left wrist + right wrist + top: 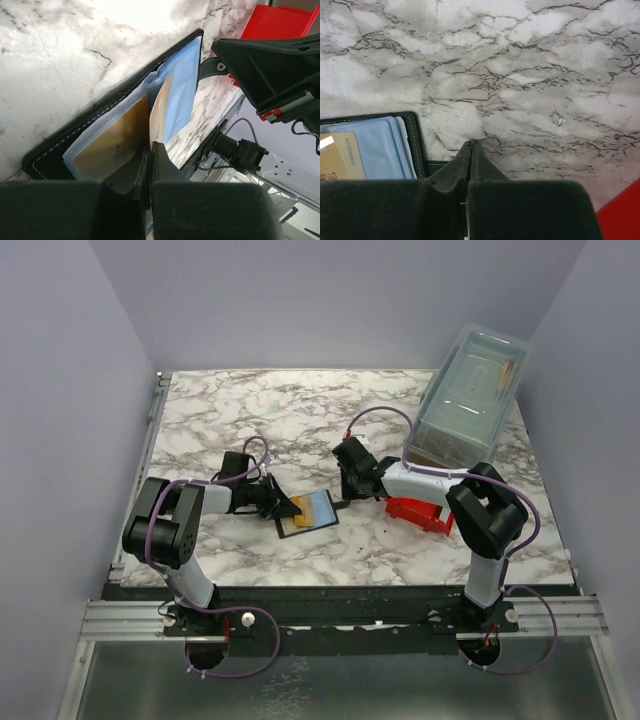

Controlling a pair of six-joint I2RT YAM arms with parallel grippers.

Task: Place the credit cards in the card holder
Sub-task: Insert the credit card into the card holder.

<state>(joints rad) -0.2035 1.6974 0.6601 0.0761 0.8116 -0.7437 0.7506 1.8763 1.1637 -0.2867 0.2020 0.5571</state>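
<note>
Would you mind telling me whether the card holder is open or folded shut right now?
Open. The card holder lies spread flat on the marble table, its pale blue sleeves facing up with an orange-gold card showing inside.

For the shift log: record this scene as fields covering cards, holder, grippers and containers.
card holder: lies open on the table, blue sleeves up
sleeved credit card: gold, already in a clear pocket
held credit card: on edge at the sleeves, pinched by left gripper
right gripper: shut, tips by the holder's strap; grip unclear
red bin: right of the card holder
clear box: far right, lidded
</note>
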